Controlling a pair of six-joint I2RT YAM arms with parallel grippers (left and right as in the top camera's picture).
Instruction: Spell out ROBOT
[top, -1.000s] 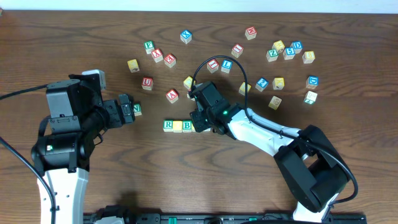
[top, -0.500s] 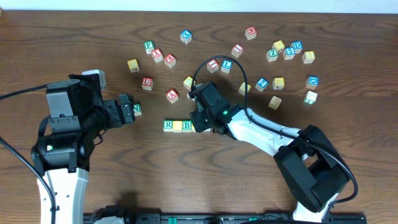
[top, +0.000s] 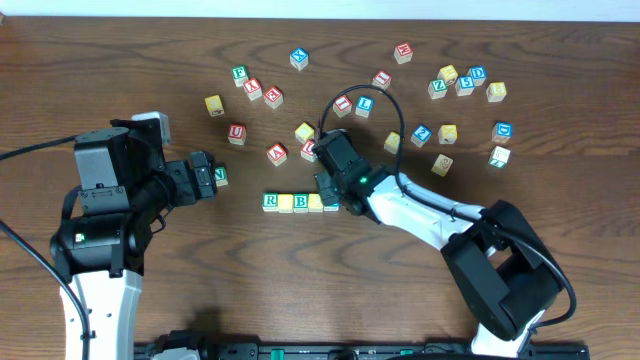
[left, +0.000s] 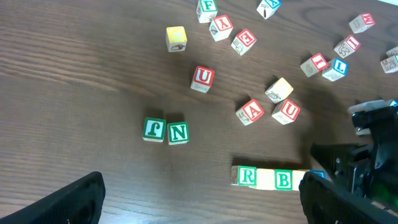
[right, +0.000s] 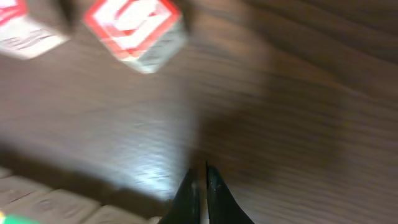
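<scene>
Dark wooden table (top: 120, 60) holds many loose cubes (top: 299, 58). The ROBOT row (top: 293, 202) lies near its middle, long axis left to right in the overhead view, letters upright from the robot's side: R (top: 270, 201), yellow cube (top: 286, 202), B (top: 301, 202), second yellow cube (top: 316, 202). My right gripper (right: 200, 169), fingers pressed together and empty, covers the row's right end, where a blue-edged cube (top: 330, 206) peeks out. I judge the T is being squared in, and the next move needs a clean lift away. My left gripper (top: 205, 176) hangs spread wide, empty.
</scene>
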